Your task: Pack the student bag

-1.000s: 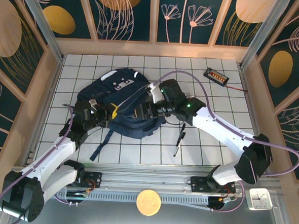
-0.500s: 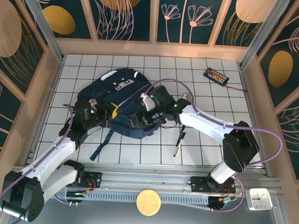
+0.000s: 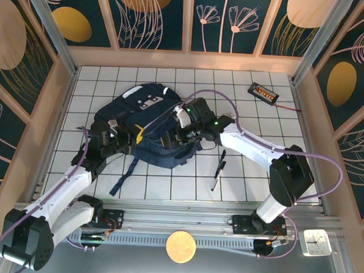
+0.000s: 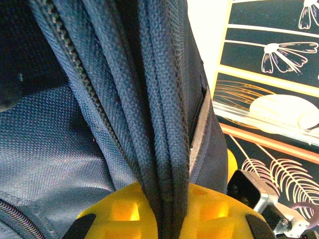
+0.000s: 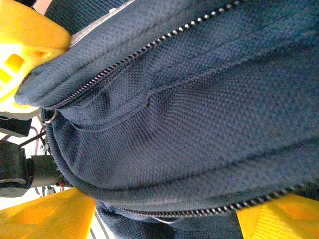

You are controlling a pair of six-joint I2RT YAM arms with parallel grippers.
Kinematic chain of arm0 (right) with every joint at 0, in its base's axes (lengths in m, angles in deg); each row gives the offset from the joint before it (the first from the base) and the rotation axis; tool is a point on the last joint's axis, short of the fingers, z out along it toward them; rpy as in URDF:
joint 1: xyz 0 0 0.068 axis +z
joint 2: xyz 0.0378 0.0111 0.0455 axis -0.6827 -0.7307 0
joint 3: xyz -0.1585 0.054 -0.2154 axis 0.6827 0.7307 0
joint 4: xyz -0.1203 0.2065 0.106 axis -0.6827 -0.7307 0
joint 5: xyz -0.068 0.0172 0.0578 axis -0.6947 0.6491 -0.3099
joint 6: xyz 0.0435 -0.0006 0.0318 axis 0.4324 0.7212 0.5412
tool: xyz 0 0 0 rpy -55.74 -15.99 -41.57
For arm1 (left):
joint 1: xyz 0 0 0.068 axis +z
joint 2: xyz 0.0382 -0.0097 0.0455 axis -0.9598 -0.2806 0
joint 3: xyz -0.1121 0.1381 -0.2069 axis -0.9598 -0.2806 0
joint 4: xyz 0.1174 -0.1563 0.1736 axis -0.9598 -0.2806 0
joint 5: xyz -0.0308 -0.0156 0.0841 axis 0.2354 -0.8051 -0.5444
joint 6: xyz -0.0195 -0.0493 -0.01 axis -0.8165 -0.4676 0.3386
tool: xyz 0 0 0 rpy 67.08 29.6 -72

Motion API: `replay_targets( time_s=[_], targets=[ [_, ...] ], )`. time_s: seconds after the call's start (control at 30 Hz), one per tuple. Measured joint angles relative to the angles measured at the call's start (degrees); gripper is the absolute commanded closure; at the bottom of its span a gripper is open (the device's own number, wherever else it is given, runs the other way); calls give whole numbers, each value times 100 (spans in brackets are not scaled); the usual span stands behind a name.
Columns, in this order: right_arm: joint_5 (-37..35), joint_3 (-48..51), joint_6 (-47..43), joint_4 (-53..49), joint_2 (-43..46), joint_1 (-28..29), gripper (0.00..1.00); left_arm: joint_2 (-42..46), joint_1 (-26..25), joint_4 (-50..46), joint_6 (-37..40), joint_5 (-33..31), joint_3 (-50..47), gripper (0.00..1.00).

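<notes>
Counter (image 3: 111, 82): the tiled surface under both my jaws, carrying the bag and the loose things.
Student bag (image 3: 131, 112): lies flat on the counter, its near edge caught in my left jaws and reaching between my right ones. I judge it is held this way so its mouth can be drawn wide for packing.
Left jaws: pinched together on a thick fold of the bag's edge, yellow pads (image 4: 119, 214) pressing cloth from both sides. I reckon this is my anchor.
Right jaws: wide apart just beside my left jaws, pads (image 5: 45, 216) either side of a bulge of bag fabric, clamping nothing.
Zipper (image 5: 164, 42): crosses the fabric ahead of my right jaws. I cannot tell whether it is undone.
Pen (image 3: 217, 171): loose on the counter, right of my right jaws and apart from the bag. It is probably waiting to go in.
</notes>
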Motion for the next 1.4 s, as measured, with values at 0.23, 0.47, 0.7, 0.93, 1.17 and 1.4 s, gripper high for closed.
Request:
replay_targets(
  time_s=[0.23,0.47,0.7,0.93,1.17,1.4],
  targets=[
    [188,-39,-20,63,-170,0,26,-28,20,-4,0,2,11,100],
    [306,-79,-37,199,-201,28,27,-55,28,-7,0,2,44,100],
    [321,-79,-22,365,-201,96,35,-55,33,-7,0,0,46,100],
    [372,-57,52,525,-201,136,49,-66,33,-11,0,-24,76,100],
    [256,-61,-24,492,-201,181,56,-66,33,-20,0,-26,76,100],
    [-302,-210,-330,170,-212,400,69,-87,33,-52,2,-20,85,100]
  ],
)
